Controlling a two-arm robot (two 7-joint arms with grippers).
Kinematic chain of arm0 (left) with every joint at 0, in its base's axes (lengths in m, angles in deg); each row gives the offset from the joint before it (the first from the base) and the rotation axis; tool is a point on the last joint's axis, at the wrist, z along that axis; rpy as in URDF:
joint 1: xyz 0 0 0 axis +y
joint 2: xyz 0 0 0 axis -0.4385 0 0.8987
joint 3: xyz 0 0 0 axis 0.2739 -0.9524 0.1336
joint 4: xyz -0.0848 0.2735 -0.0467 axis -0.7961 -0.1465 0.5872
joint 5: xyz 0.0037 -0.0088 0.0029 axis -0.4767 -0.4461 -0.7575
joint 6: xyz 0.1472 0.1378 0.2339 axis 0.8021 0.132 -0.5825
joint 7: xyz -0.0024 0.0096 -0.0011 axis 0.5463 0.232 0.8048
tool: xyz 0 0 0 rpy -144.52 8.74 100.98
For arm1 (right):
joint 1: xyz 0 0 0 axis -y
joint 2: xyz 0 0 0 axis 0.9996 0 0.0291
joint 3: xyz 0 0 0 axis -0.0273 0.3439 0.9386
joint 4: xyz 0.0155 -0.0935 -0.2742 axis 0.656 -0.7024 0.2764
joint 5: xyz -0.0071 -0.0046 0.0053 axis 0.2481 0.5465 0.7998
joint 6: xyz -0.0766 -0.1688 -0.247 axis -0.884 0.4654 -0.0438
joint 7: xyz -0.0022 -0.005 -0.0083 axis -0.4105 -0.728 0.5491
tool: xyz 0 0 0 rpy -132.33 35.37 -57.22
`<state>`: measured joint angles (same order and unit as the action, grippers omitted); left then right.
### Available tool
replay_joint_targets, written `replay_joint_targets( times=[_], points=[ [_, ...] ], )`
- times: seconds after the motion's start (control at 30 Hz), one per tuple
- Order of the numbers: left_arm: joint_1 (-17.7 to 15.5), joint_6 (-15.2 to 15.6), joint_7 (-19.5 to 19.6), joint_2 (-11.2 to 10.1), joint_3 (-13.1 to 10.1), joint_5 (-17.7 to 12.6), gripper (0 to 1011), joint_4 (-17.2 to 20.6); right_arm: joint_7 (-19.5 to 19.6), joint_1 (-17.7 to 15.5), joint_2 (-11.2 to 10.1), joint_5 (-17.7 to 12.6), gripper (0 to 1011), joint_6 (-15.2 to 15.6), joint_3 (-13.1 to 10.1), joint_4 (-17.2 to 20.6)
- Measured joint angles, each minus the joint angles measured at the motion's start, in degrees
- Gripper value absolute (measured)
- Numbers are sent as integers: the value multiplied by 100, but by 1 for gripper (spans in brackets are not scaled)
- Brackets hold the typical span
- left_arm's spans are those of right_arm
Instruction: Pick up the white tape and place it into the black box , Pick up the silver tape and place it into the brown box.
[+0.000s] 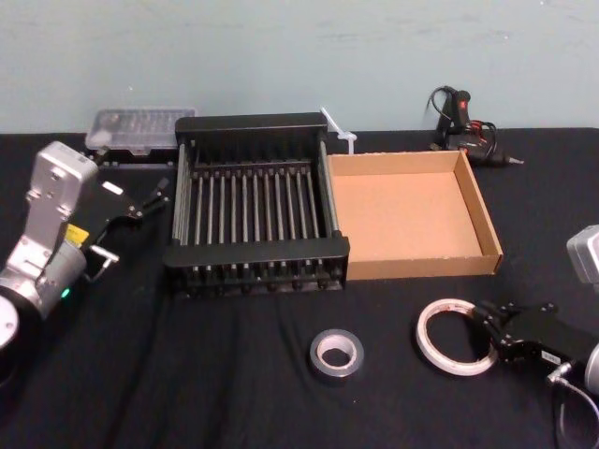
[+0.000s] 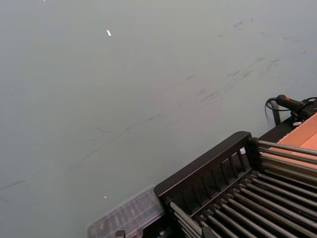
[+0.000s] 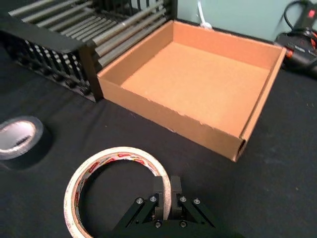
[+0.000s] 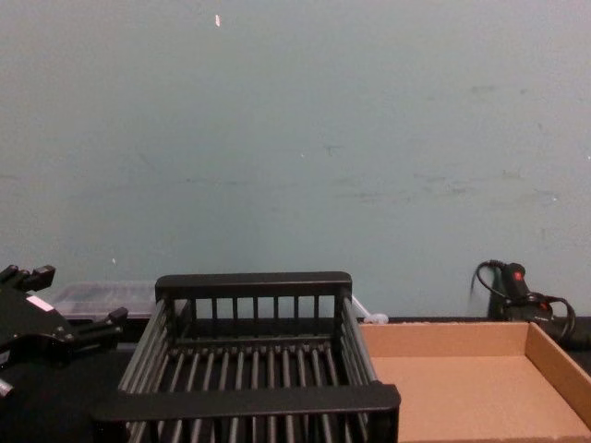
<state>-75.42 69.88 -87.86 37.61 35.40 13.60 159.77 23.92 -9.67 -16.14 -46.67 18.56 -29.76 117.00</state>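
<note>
Black cloth covers the whole desk (image 1: 234,393), so both rolls stand out pretty well. Closest to us on our right side, our right gripper (image 3: 165,194) is down at desk level with its fingers (image 3: 159,191) pinched together on the rim of the white tape (image 1: 456,337), one finger inside the ring and one outside. We can make out the red print running around the band of that roll in the right wrist view. It is tilted in our grip, starting to lift off the cloth, near the front and in front of the brown box.

Just to the left of it, apart from it, sits the silver tape (image 1: 336,354), lying flat with its wide hollow core facing up. Nothing is touching it.

Further back, the black box (image 1: 255,208) and the brown box (image 1: 408,215) sit side by side, walls touching or very nearly so, black on the left and brown on the right. We see only bare bars in the crate and bare cardboard in the tray.

Our left gripper (image 1: 150,198) hangs off to the left of the black crate, clear of it, with fingers apart and holding nothing.

At the very back by the wall, we've got a clear plastic case (image 1: 138,130) behind the crate's left corner, a small white plastic piece (image 1: 339,131) between the two boxes, and a black power tool (image 1: 463,131) with a cable behind the brown tray.
</note>
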Motion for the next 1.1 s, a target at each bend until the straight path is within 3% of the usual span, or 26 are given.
replay_joint_targets(
  times=[0.23, 0.43, 1.1],
  points=[
    [0, 0, 0, 0, 0, 0, 1001, 0, -5, 22, -24, -123, 93, -53, -31, 201],
    [0, 0, 0, 0, 0, 0, 1001, 0, 71, 237, 43, -131, 93, -103, 28, 242],
    [0, 0, 0, 0, 0, 0, 1001, 0, 192, 1278, 487, 247, 93, -171, 450, -256]
  ],
)
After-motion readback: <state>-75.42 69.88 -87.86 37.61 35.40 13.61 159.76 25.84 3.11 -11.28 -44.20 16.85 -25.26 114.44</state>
